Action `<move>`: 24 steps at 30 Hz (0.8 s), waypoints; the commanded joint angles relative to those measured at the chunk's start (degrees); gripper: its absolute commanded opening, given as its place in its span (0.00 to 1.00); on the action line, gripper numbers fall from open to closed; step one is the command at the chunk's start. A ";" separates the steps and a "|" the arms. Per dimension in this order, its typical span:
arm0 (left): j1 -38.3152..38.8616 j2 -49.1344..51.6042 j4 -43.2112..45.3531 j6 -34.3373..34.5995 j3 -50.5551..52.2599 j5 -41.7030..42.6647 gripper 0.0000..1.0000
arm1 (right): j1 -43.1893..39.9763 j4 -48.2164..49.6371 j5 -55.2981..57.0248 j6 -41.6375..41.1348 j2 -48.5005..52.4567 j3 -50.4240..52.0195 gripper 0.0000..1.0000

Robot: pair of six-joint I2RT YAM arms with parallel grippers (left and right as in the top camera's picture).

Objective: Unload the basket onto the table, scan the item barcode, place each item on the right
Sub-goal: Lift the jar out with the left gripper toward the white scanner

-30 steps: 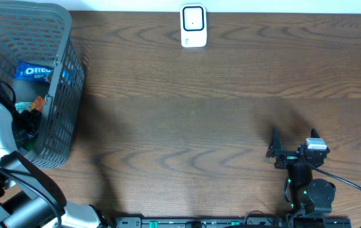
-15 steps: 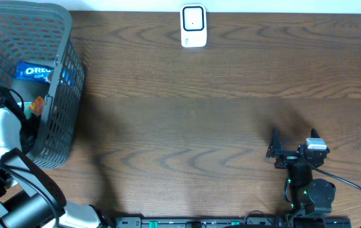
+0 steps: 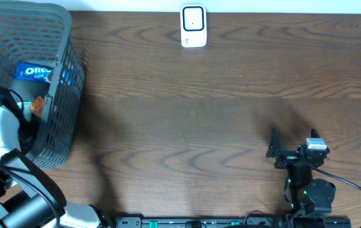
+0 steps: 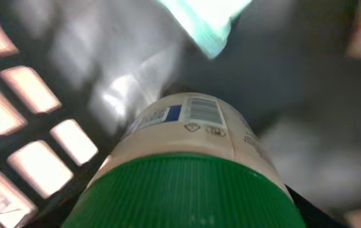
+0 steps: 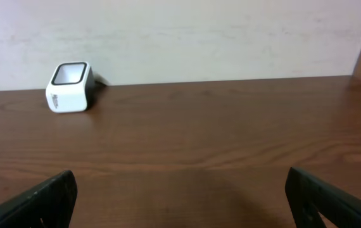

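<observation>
From above, my left hand [image 3: 22,121] is sunk inside the one grey mesh basket [image 3: 63,76], mostly hidden by its wall, so I cannot tell from here how wide it stands. One blue cookie pack [image 3: 35,71] lies beyond it in the basket, and something small and orange [image 3: 37,104] sits just beside it. My right hand [image 3: 294,134] is held above the brown table [image 3: 187,114], its two fingers spread wide with nothing between them. The one white scanner [image 3: 193,26] stands well ahead of it and off to its left, at the far edge. Through my left wrist camera, one bottle [image 4: 193,133] fills the view right in front of the hand: a cream body with a ribbed green cap [image 4: 187,193] pointing toward me and a white label with a barcode [image 4: 204,111] and a blue patch facing up. My own fingers are not clear in this view, so I cannot tell whether they grip the bottle. A pale teal packet [image 4: 209,19] lies beyond the bottle. Through my right wrist camera, both dark fingertips [image 5: 41,199] sit at the bottom corners, far apart, holding nothing, with the scanner ahead and to the left against the wall.
</observation>
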State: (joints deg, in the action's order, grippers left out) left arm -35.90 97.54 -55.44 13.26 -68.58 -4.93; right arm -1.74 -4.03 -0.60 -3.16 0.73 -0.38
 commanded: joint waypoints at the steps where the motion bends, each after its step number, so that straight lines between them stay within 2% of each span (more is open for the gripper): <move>1: -0.20 -6.56 -4.35 -0.70 -13.68 -1.09 0.59 | 0.28 -0.26 0.07 0.66 -0.17 0.07 0.99; 4: -0.13 -11.74 -10.01 -0.70 -28.89 1.42 0.59 | 0.28 -0.26 0.07 0.66 -0.17 0.07 0.99; 7: -0.13 -15.93 -10.64 -0.63 -37.88 10.49 0.59 | 0.28 -0.26 0.07 0.66 -0.17 0.07 0.99; 12: 4.59 -22.84 -8.11 2.21 -41.92 24.28 0.59 | 0.28 -0.26 0.07 0.66 -0.17 0.07 0.99; 14: 9.68 -24.09 -8.15 2.34 -41.92 25.27 0.59 | 0.28 -0.26 0.07 0.66 -0.17 0.07 0.99; 19: 28.94 -22.56 -8.31 2.34 -41.22 24.81 0.59 | 0.28 -0.26 0.07 0.66 -0.17 0.07 0.99; 24: 47.23 -14.19 -8.61 4.96 -41.03 17.07 0.59 | 0.28 -0.26 0.07 0.66 -0.17 0.07 0.99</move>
State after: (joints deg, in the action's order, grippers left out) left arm 3.16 78.37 -64.20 15.75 -110.19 16.43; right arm -1.74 -4.03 -0.60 -3.18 0.73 -0.38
